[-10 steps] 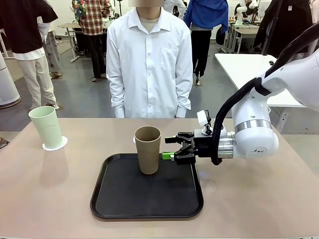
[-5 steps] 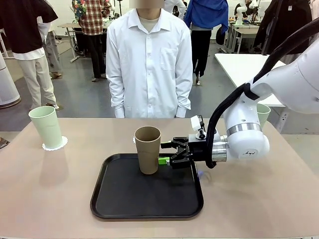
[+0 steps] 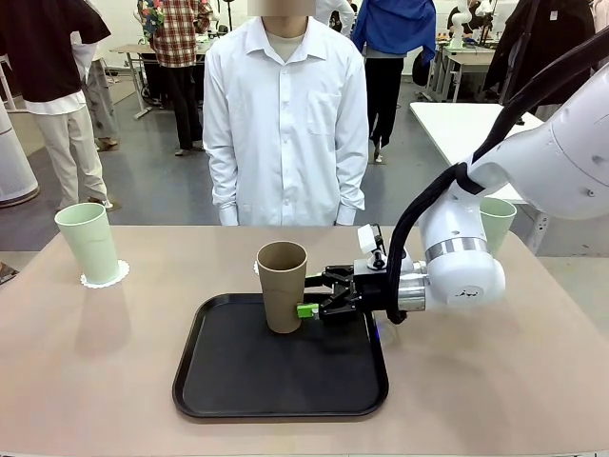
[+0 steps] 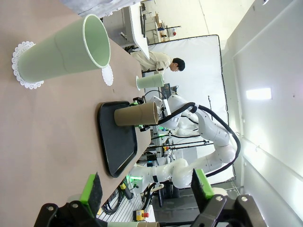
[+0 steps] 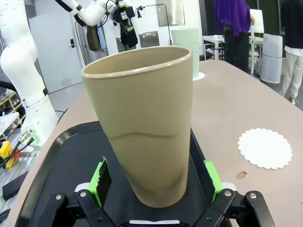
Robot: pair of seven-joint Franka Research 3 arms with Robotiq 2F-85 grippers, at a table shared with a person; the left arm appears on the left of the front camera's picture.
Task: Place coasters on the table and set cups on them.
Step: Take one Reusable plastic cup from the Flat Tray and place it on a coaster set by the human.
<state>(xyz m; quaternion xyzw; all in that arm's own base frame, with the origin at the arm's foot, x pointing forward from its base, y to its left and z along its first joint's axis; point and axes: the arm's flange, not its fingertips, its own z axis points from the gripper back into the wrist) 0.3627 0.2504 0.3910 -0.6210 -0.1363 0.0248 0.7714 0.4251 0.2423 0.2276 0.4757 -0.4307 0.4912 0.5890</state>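
Right wrist cam catches a bare coaster [image 5: 264,147] at 3 o'clock on the counter [image 5: 227,104]; right pincer [image 5: 156,182] spread wide, brown cup [image 5: 144,123] between its pads on the tray [image 5: 61,156], not squeezed; left pincer [image 4: 147,187] wide, empty.

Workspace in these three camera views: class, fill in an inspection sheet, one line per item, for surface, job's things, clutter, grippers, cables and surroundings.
Surface: beige table, bare around a black tray.
Job's things: brown cup upright on the tray; green cup on a coaster at far left; second green cup at far right, partly behind the arm; one bare coaster beside the tray.
Clutter: nothing seen.
Grippers: right gripper open, its green pads either side of the brown cup's base, not yet closed; left gripper open, holding nothing.
Cables: black hose looping along the right arm.
Surroundings: a person in a white shirt stands at the far edge; others farther back.
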